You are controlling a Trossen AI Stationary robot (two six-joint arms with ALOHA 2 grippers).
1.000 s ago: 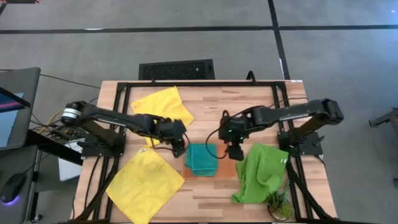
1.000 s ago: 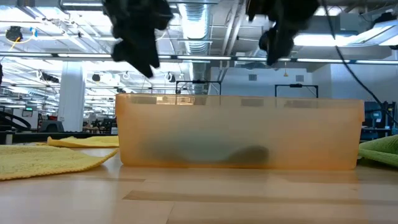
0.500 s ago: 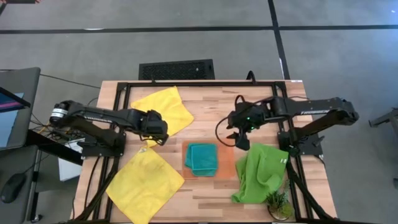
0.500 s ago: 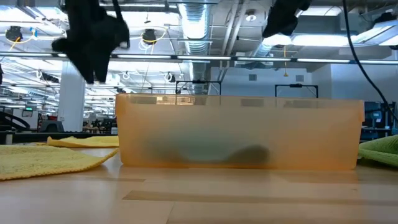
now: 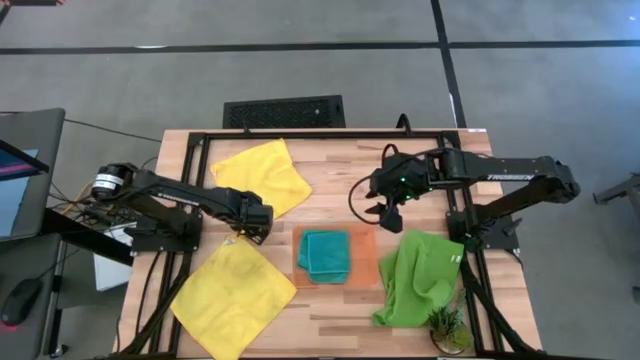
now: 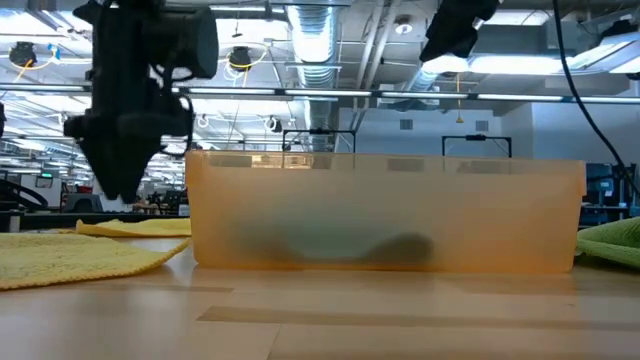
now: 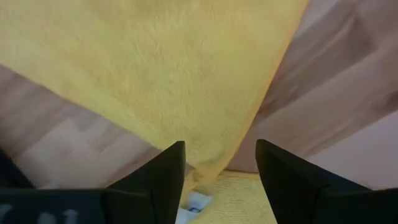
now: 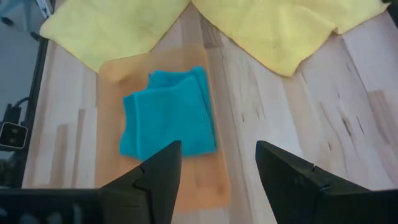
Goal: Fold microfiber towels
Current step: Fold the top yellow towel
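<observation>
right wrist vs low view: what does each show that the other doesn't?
Right wrist only: the folded teal towel lying in the orange tray, seen from above, with the open right gripper. Low only: the left gripper hanging beside the tray, and the lime green towel. Both: the tray and two yellow towels.

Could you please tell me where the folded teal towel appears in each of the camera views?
High view: the teal towel lies folded in the orange tray, at the table's middle.
Low view: only a dim shape behind the tray's cloudy wall.
Left wrist view: not in it; only yellow towel shows.
Right wrist view: on the tray, beyond the open fingers.
Shared landmark: the orange tray.
</observation>
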